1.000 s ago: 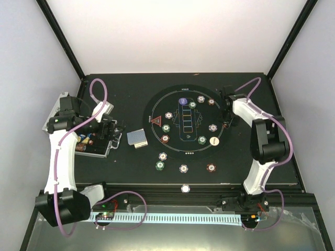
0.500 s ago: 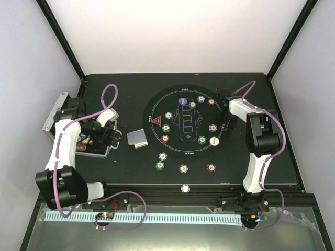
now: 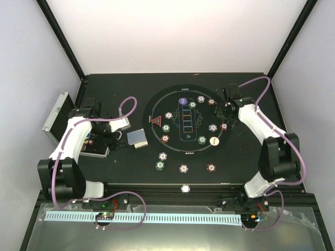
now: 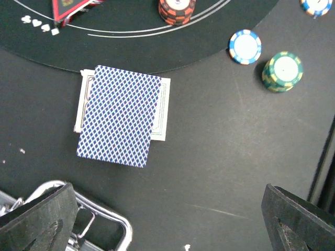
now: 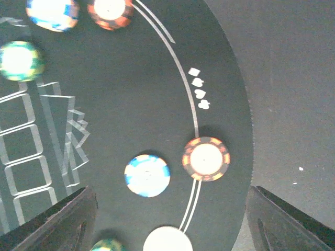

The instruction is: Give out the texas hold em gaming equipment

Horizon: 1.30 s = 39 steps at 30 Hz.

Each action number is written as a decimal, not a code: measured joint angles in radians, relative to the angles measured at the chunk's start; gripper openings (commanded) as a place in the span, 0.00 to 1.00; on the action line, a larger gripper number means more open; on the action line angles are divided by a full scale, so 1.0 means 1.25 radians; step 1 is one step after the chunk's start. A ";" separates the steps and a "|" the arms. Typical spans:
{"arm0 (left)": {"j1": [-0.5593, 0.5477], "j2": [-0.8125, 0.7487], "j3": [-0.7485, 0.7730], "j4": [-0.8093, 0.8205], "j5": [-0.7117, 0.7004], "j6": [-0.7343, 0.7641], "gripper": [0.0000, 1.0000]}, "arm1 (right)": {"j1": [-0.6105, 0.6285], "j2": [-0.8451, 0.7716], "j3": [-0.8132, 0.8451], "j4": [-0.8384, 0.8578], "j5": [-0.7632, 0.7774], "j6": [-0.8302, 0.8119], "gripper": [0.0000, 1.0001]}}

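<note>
Grey-blue-backed playing cards point(image 4: 120, 115) lie in a small skewed pile just off the round mat point(image 3: 186, 151); they also show from above point(image 3: 137, 137). My left gripper point(image 4: 167, 225) hangs open just short of them, nothing between its fingers point(image 4: 36, 219). Over the mat's right edge my right gripper point(image 5: 171, 209) is open. A red-brown chip point(image 5: 205, 158) lies free there on the border line. Beside it are a pale blue-edged chip point(image 5: 147, 175) and a white button disc point(image 5: 167, 240). The purple button point(image 3: 183, 101) and red triangle marker point(image 3: 156, 121) rest on the mat.
The silver case point(image 3: 55, 117) stands open at the left, its rim point(image 4: 118, 217) close under my left gripper. Loose chips point(image 3: 159, 166) sit between mat and front edge, among them a green one point(image 4: 282, 71). A white disc point(image 3: 185, 188) lies on the front rail.
My left arm has swung from the case toward the cards. My right gripper has opened wider and drawn back a little; the red-brown chip now lies free on the mat's edge.
</note>
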<state>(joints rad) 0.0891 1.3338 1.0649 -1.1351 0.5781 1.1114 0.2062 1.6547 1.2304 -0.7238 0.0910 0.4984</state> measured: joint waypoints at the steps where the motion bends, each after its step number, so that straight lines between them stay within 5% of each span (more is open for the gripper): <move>1: -0.017 0.011 -0.002 0.013 -0.015 0.007 0.99 | 0.010 -0.026 -0.005 0.001 0.000 0.001 0.82; 16: -0.171 0.215 -0.002 0.182 -0.228 0.027 0.99 | 0.190 -0.258 -0.215 0.023 -0.038 0.025 0.86; 39: -0.221 0.238 -0.055 0.309 -0.342 0.012 0.99 | 0.246 -0.274 -0.226 0.024 -0.054 0.049 0.86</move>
<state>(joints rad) -0.1875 1.6310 0.9962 -0.7483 0.1505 1.1263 0.5140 1.3117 0.9478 -0.6937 0.0235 0.5602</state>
